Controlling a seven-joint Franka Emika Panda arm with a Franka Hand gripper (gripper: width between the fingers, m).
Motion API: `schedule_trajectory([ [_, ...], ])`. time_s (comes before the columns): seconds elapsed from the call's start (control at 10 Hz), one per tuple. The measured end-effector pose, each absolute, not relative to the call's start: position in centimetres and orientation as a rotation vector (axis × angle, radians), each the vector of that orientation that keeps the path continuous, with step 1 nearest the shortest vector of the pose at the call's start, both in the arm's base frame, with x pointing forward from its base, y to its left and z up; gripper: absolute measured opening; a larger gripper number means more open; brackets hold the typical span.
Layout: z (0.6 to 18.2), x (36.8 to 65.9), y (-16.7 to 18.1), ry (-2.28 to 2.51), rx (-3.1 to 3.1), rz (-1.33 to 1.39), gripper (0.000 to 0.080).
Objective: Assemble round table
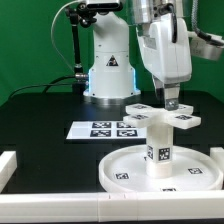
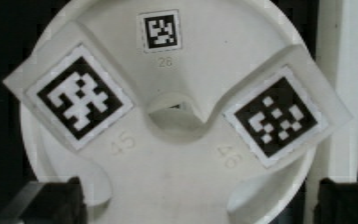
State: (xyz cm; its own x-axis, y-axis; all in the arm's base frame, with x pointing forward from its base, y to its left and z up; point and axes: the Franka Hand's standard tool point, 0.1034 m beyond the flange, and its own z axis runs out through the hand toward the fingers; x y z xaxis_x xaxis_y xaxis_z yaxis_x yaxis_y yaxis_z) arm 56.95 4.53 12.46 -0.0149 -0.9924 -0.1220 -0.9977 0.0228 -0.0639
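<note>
The disc (image 1: 160, 172) lies rim-up on the black table (image 1: 45, 110). The leg (image 1: 161, 143) stands upright at its centre. The cross base (image 1: 160, 116) sits on top of the leg. The gripper (image 1: 172, 103) hangs just above the base, jaws spread, holding nothing. Assembly looks nearly finished; whether the base is fully fastened, I cannot tell.

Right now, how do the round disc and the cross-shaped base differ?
The round disc lies flat on the table; the cross-shaped base sits raised atop the upright leg. The round disc is circular, rimmed and wider; the cross-shaped base has four arms and is smaller. Both are white and carry black-and-white tags.
</note>
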Motion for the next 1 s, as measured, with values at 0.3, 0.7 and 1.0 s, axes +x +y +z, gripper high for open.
schedule_trajectory([
  [0.3,12.75,57.60,4.42,1.781,-2.436,0.034,0.0648],
  [0.7,12.82,57.84,4.69,1.329,-2.706,0.005,0.0648],
  [1.0,12.81,57.84,4.67,1.037,-2.831,-0.015,0.0648],
])
